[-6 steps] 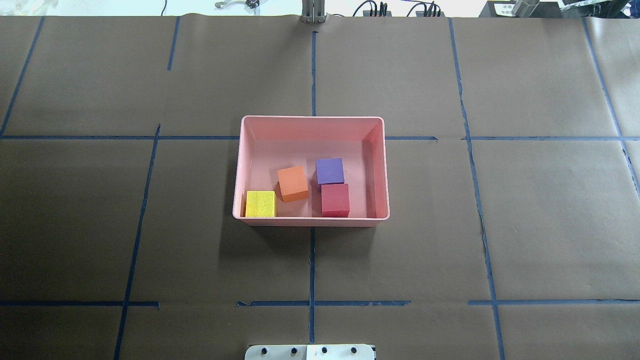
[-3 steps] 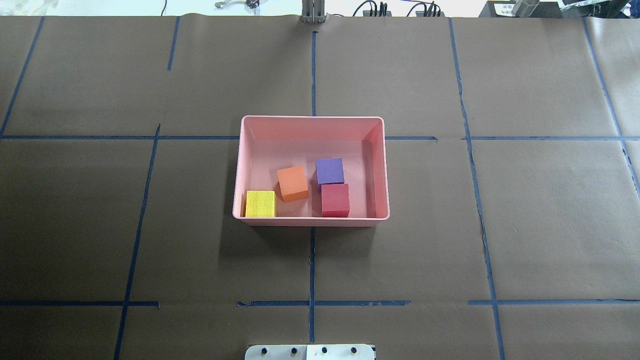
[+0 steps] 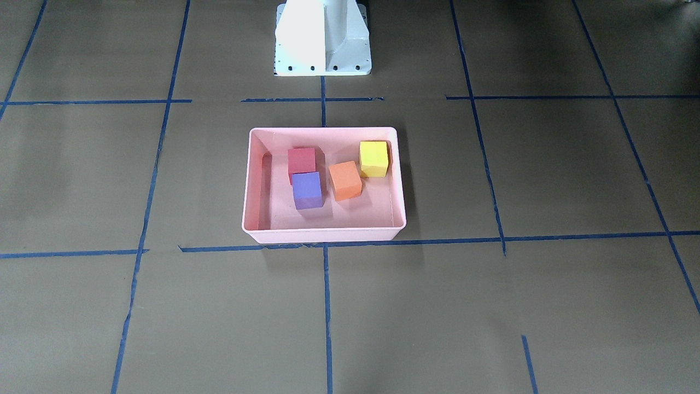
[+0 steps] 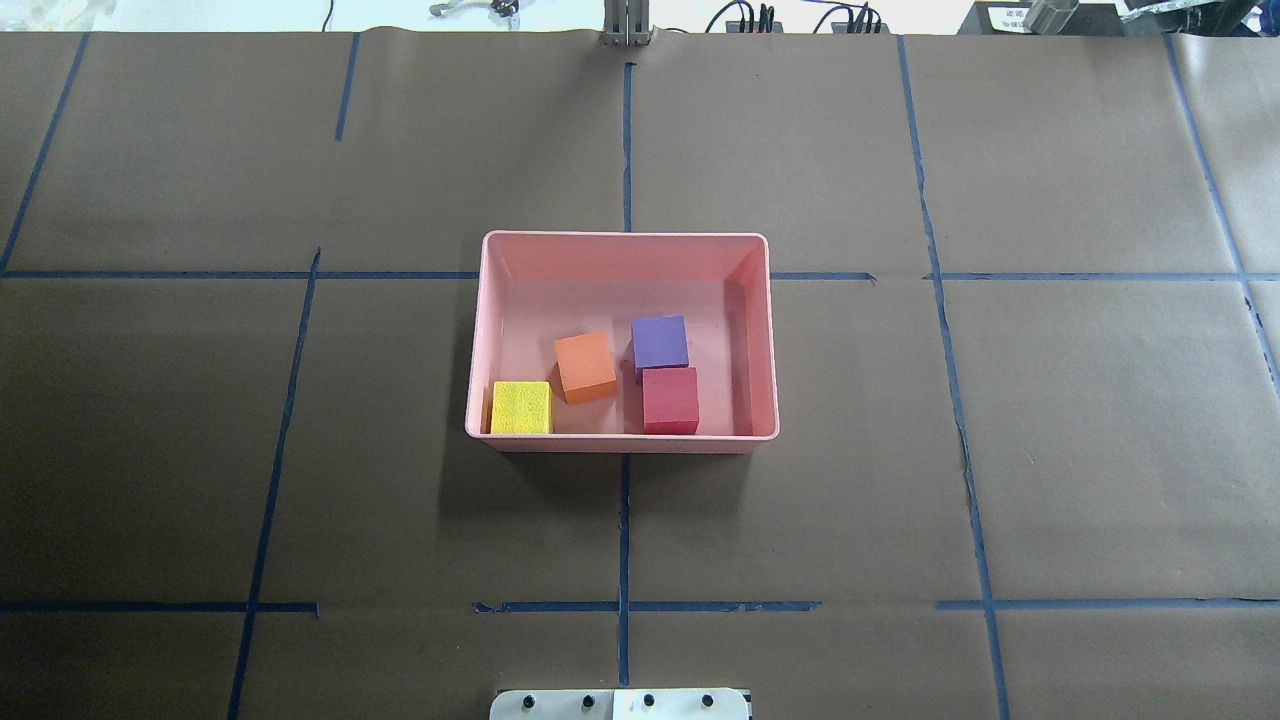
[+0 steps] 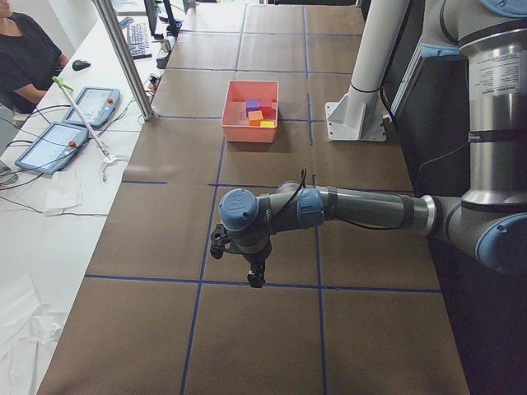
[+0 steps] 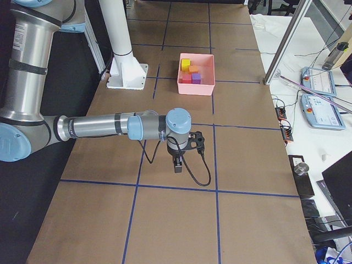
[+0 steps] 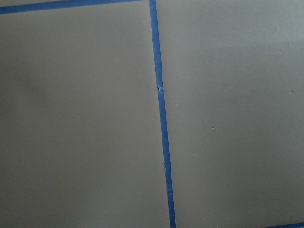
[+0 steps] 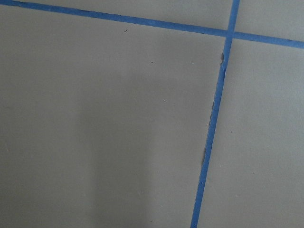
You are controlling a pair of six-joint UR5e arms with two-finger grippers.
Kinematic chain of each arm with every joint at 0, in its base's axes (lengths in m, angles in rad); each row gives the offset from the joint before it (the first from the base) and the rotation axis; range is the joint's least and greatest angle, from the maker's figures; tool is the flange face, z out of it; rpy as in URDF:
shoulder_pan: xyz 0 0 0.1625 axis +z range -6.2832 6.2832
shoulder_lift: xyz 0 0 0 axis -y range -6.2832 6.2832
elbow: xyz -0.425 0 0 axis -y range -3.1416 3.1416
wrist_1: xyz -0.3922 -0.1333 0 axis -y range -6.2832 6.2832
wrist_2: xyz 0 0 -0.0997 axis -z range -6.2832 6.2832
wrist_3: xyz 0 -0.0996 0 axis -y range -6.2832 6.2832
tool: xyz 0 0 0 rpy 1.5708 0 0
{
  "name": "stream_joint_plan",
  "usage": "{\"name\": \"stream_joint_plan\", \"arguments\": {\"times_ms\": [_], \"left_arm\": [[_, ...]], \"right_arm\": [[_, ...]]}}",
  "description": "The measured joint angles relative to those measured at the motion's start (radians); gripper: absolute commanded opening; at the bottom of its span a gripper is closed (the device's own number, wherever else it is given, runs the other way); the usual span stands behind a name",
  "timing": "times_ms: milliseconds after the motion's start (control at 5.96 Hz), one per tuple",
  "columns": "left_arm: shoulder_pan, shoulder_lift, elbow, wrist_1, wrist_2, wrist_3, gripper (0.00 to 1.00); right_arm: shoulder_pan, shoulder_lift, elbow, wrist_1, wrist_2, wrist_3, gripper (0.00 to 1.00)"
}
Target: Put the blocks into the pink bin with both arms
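The pink bin (image 4: 621, 241) stands at the table's middle and holds all the blocks: yellow-green (image 4: 521, 407) in its near left corner, orange (image 4: 585, 366) slightly apart, purple (image 4: 660, 343) and red (image 4: 669, 399) touching each other. The bin (image 3: 325, 236) and its blocks also show in the front view. My left gripper (image 5: 256, 280) hangs over bare table far from the bin (image 5: 249, 123), seen only in the exterior left view. My right gripper (image 6: 179, 165) hangs likewise far from the bin (image 6: 196, 87), seen only in the exterior right view. I cannot tell whether either is open or shut.
Brown paper with blue tape lines covers the table (image 4: 900, 450). The white pedestal base (image 3: 322, 38) stands on the near side of the bin. A side desk holds tablets (image 5: 51, 146) and a seated person (image 5: 25, 53). Both wrist views show only paper and tape.
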Motion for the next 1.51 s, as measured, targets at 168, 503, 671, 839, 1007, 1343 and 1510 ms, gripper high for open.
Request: {"name": "stream_joint_plan", "arguments": {"times_ms": [168, 503, 671, 839, 1007, 1343, 1510], "left_arm": [[0.000, 0.003, 0.001, 0.000, 0.001, -0.006, 1.00], [0.000, 0.008, -0.004, 0.000, 0.001, -0.011, 1.00], [0.000, 0.008, -0.006, 0.000, 0.002, -0.011, 1.00], [0.000, 0.008, -0.006, -0.001, 0.001, -0.011, 1.00], [0.000, 0.007, -0.006, -0.002, 0.000, -0.010, 1.00], [0.000, 0.003, -0.007, -0.003, 0.001, -0.009, 1.00], [0.000, 0.001, -0.008, -0.005, 0.001, -0.009, 1.00]], "right_arm": [[0.000, 0.006, 0.003, -0.009, 0.001, 0.002, 1.00], [0.000, 0.001, 0.010, -0.008, 0.000, -0.003, 1.00], [0.000, -0.001, 0.011, -0.006, -0.005, -0.004, 1.00], [0.000, -0.002, 0.010, -0.006, -0.012, -0.004, 1.00], [0.000, -0.002, 0.009, -0.006, -0.021, -0.003, 1.00], [0.000, 0.006, 0.009, -0.004, -0.043, 0.000, 1.00], [0.000, 0.008, 0.007, -0.004, -0.045, 0.002, 1.00]]}}
